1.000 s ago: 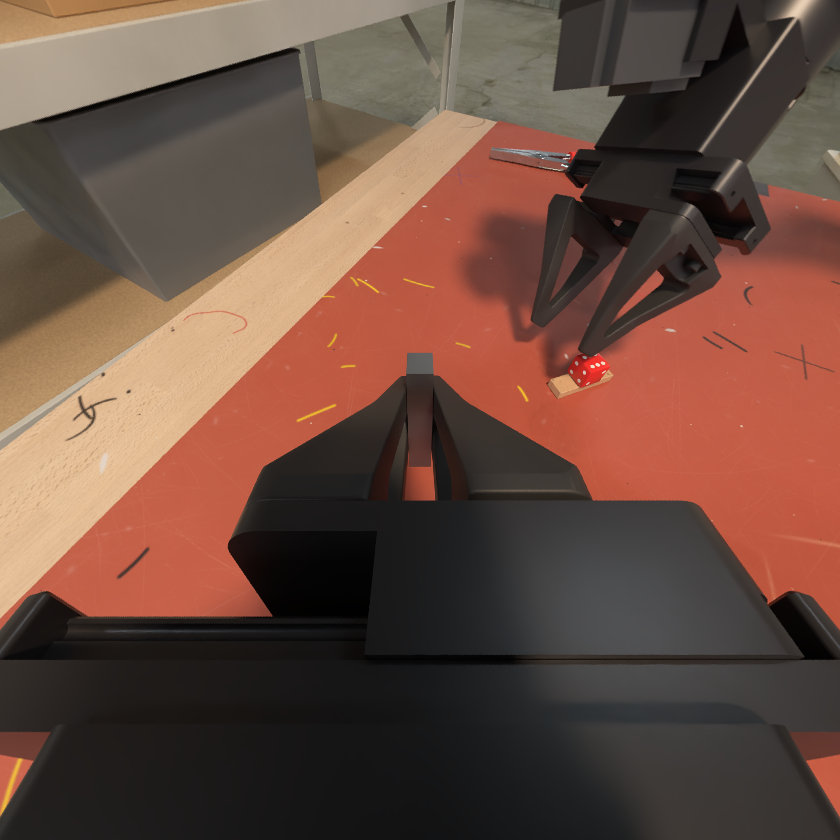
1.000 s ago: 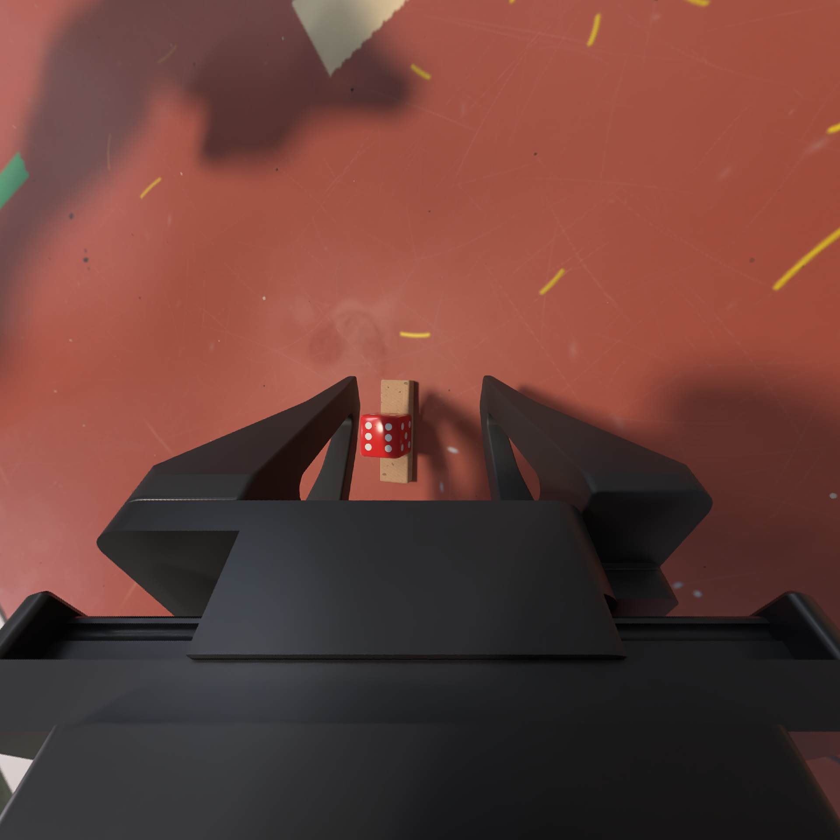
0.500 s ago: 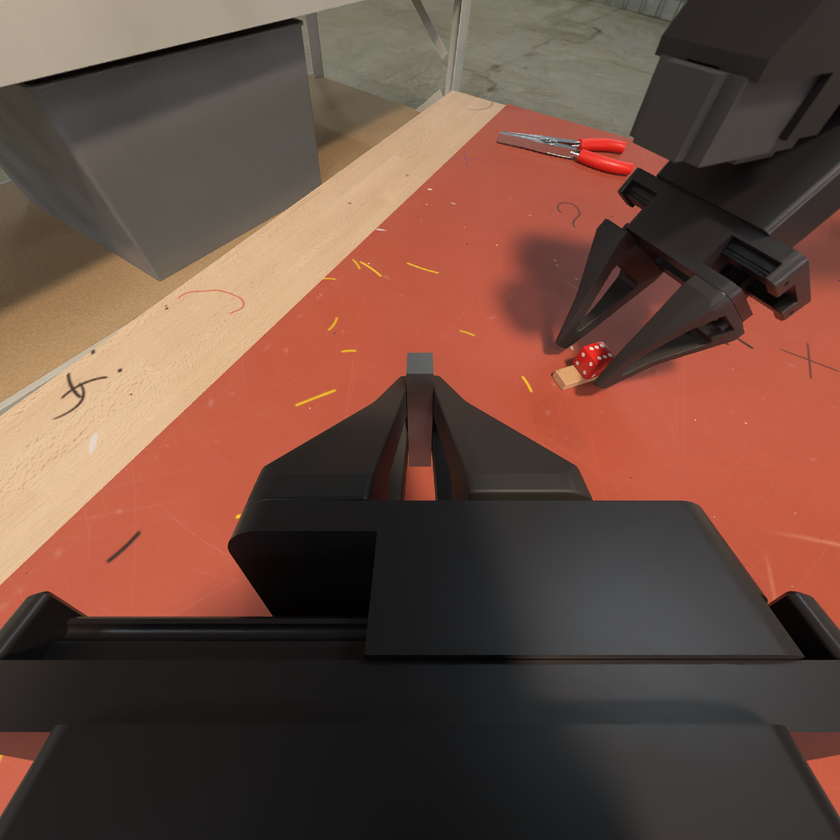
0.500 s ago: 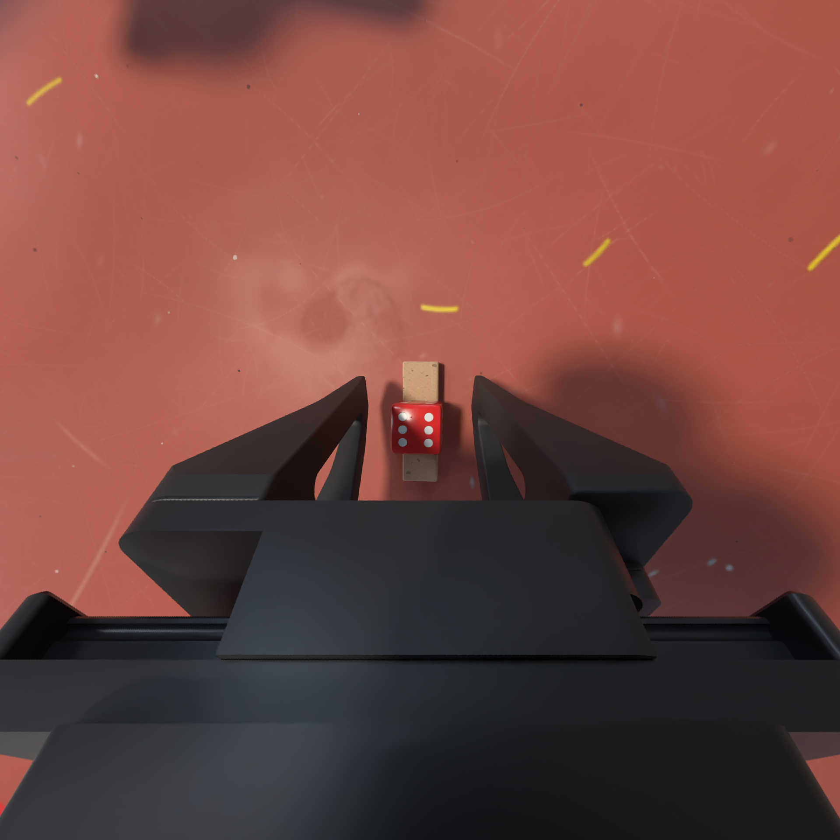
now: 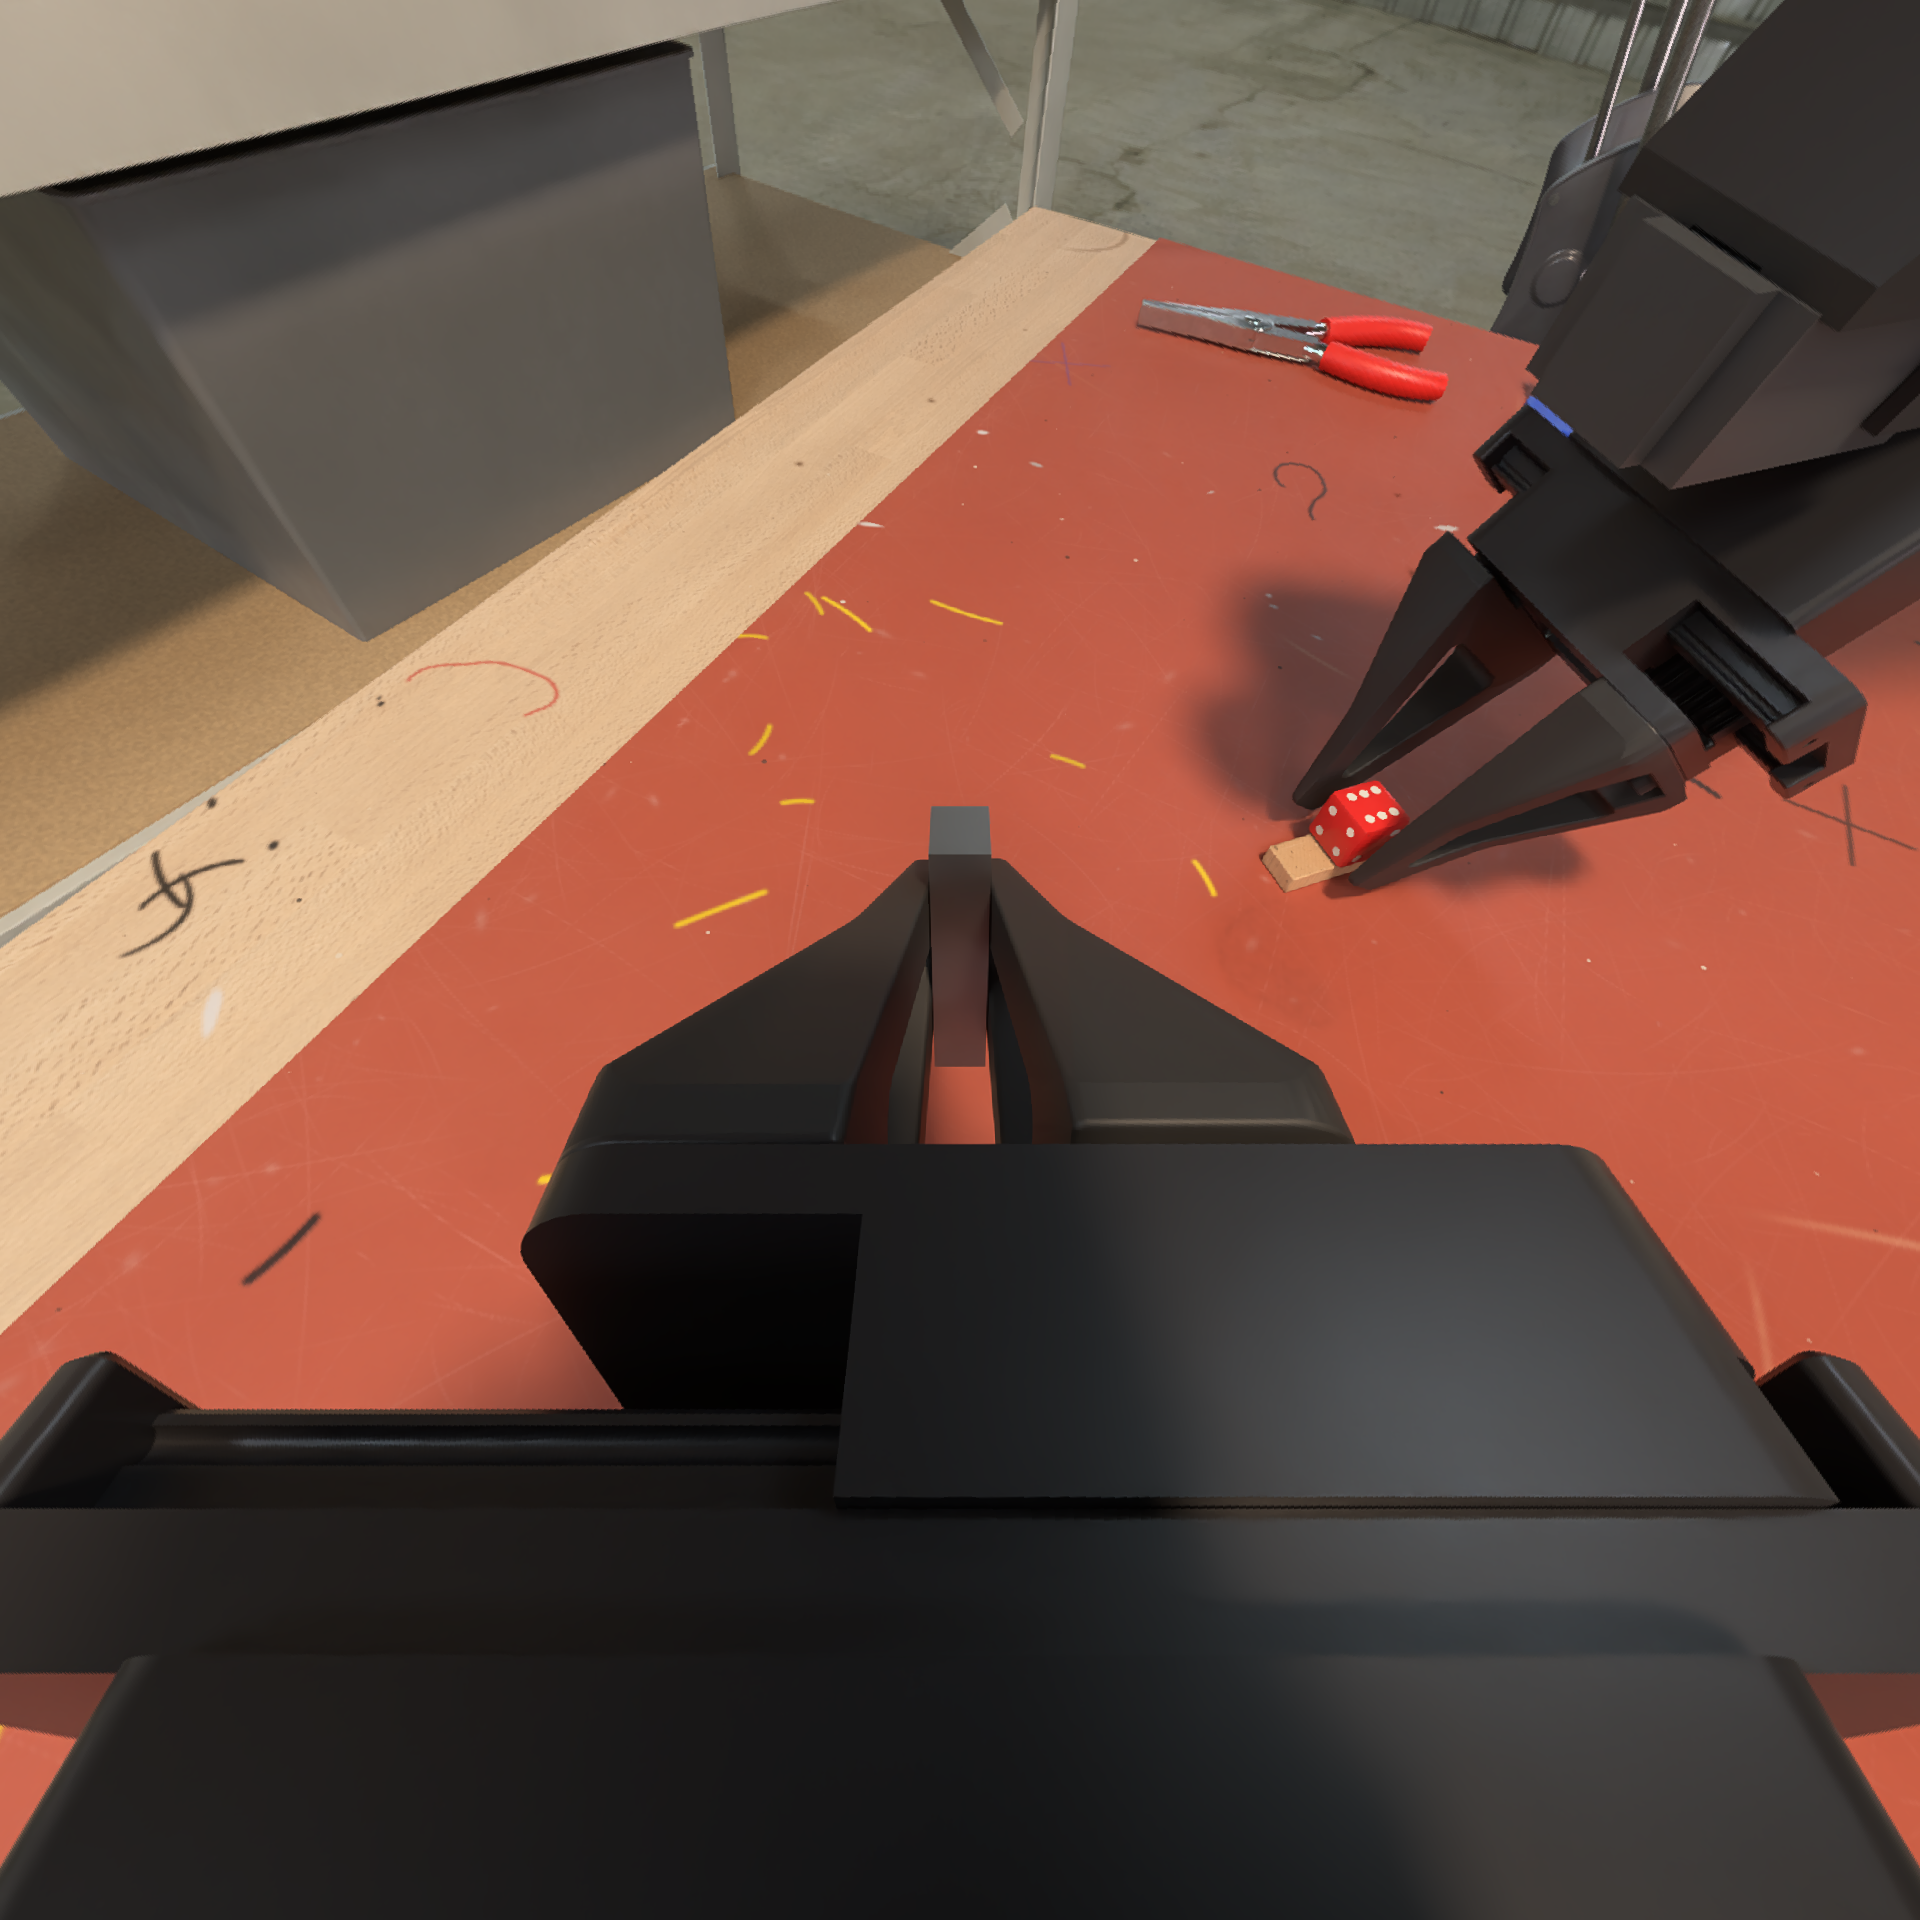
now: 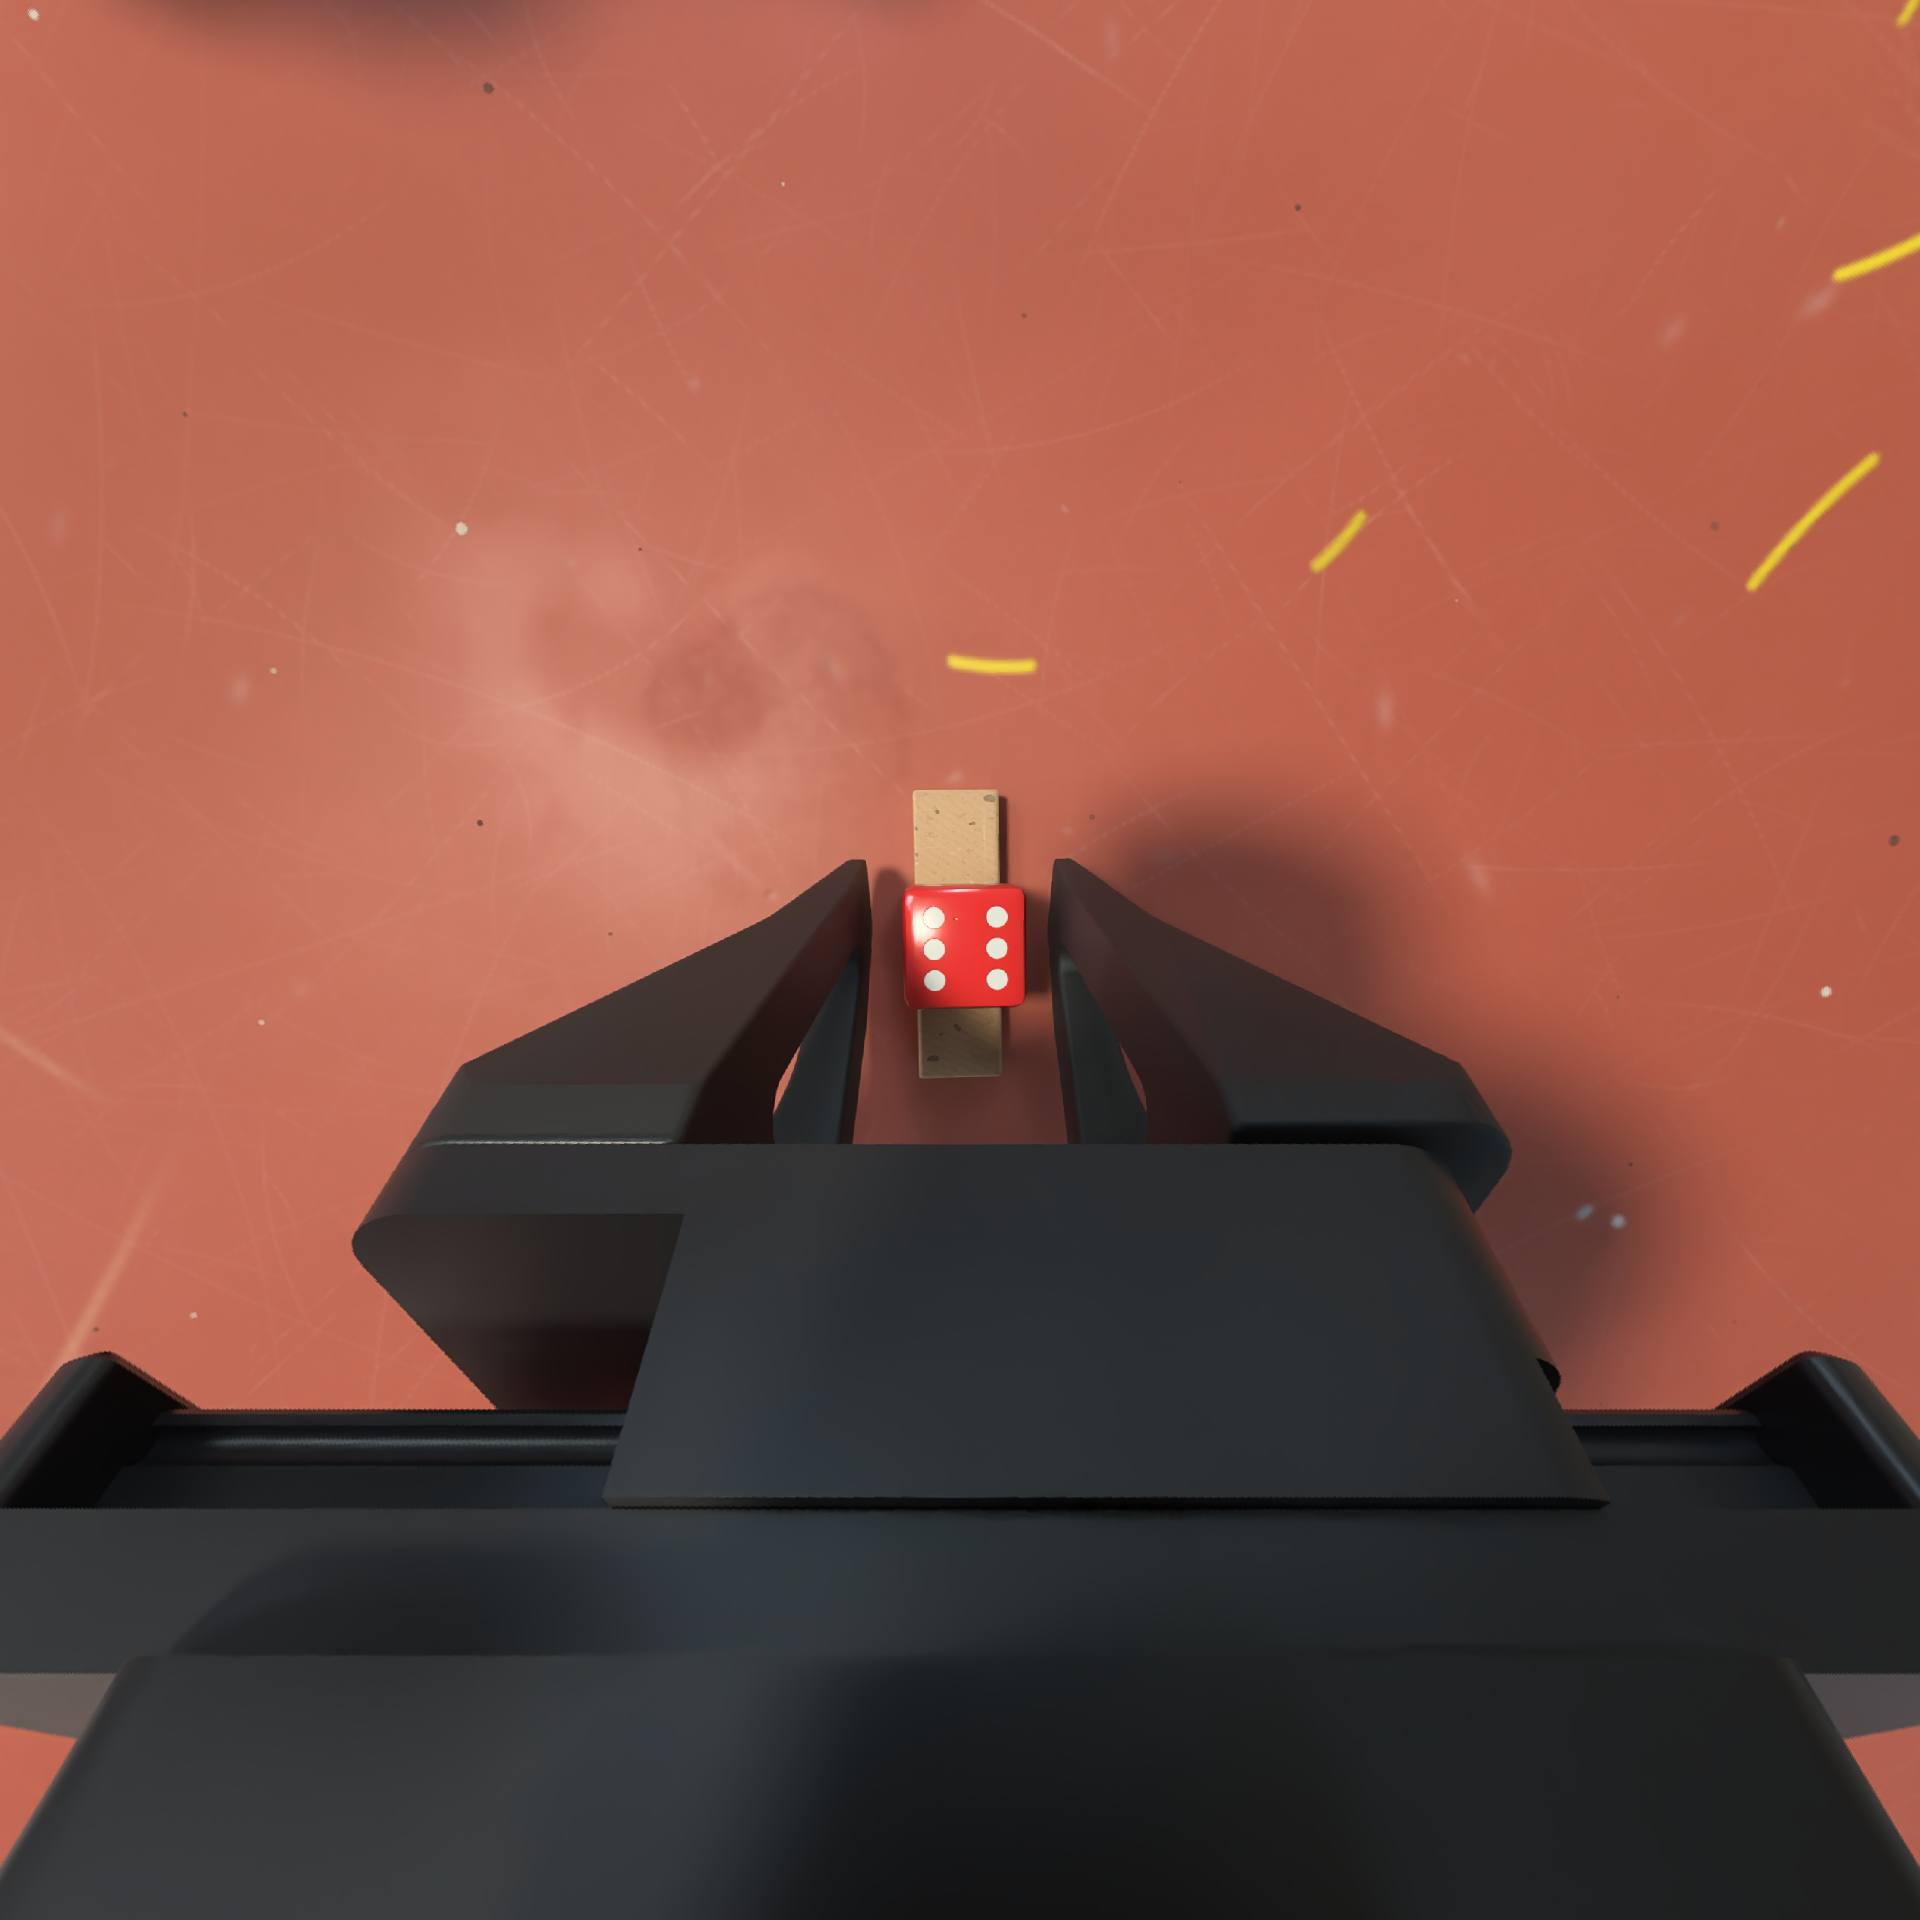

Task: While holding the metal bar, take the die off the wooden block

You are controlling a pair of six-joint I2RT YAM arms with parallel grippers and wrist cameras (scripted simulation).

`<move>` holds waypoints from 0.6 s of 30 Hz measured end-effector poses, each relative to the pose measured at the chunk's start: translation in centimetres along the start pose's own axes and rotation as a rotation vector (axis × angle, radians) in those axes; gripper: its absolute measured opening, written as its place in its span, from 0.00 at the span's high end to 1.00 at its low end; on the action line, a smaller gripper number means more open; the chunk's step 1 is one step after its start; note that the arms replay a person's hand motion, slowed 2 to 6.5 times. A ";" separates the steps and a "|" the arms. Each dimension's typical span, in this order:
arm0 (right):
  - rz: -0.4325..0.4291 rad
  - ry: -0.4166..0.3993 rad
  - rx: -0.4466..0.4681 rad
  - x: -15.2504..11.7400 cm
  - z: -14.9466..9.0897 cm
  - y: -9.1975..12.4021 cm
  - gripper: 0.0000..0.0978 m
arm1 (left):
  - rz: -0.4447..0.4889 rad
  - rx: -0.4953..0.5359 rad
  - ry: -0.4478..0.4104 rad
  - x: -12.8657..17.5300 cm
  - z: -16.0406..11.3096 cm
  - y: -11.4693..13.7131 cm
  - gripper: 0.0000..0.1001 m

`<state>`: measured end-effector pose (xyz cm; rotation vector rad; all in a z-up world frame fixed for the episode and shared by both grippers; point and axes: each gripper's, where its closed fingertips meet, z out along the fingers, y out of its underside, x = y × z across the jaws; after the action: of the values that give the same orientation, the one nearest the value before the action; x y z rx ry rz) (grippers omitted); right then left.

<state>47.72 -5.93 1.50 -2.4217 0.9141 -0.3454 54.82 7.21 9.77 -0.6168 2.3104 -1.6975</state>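
The right pincer (image 6: 958, 935) straddled, not yet touching, the die (image 6: 963, 945) at frame centre (left pincer (image 5: 959, 935) clamping the metal bar (image 5: 959, 914)); an off-centre squeeze risked dragging the wooden block (image 6: 956, 836).

Red-handled pliers (image 5: 1311, 343) are laid on the red mat (image 5: 1039, 665) near its far edge; a grey bin (image 5: 395, 312) is seen beyond the mat's wooden border (image 5: 436, 748).

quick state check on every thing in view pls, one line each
left gripper: shut on the bar
right gripper: open, straddling the die, not touching
die: on the block, six up
block: flat on the mat
pliers: closed, lying on the mat
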 end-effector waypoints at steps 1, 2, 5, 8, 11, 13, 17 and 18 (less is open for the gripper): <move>-0.004 0.005 0.002 0.1 0.0 0.0 0.71 | 0.000 0.000 0.000 0.0 0.0 0.0 0.92; -0.008 0.009 0.003 0.1 0.0 0.0 0.72 | 0.000 0.000 0.000 0.0 0.0 0.0 0.92; -0.018 0.012 0.007 0.1 0.0 0.0 0.74 | -0.001 -0.001 0.000 0.1 0.0 0.0 0.92; -0.021 -0.002 0.012 -0.1 -0.1 -0.1 0.76 | -0.001 -0.001 0.000 0.1 -0.1 0.0 0.92; -0.013 -0.032 0.015 -0.3 -0.2 -0.2 0.78 | 0.000 -0.001 0.000 0.1 -0.1 0.0 0.92; -0.003 -0.057 0.019 -0.3 -0.2 -0.3 0.79 | -0.001 -0.001 0.000 0.2 -0.1 0.0 0.92; 0.022 -0.102 0.028 -0.2 -0.5 -0.5 0.82 | -0.001 -0.001 0.000 0.2 -0.2 0.0 0.92; 0.027 -0.111 0.031 -0.2 -0.6 -0.6 0.82 | -0.002 -0.002 0.000 0.2 -0.2 0.0 0.92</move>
<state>47.64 -5.65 2.28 -2.3726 0.8853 -0.2114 54.58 7.26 9.84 -0.6193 2.3121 -1.6961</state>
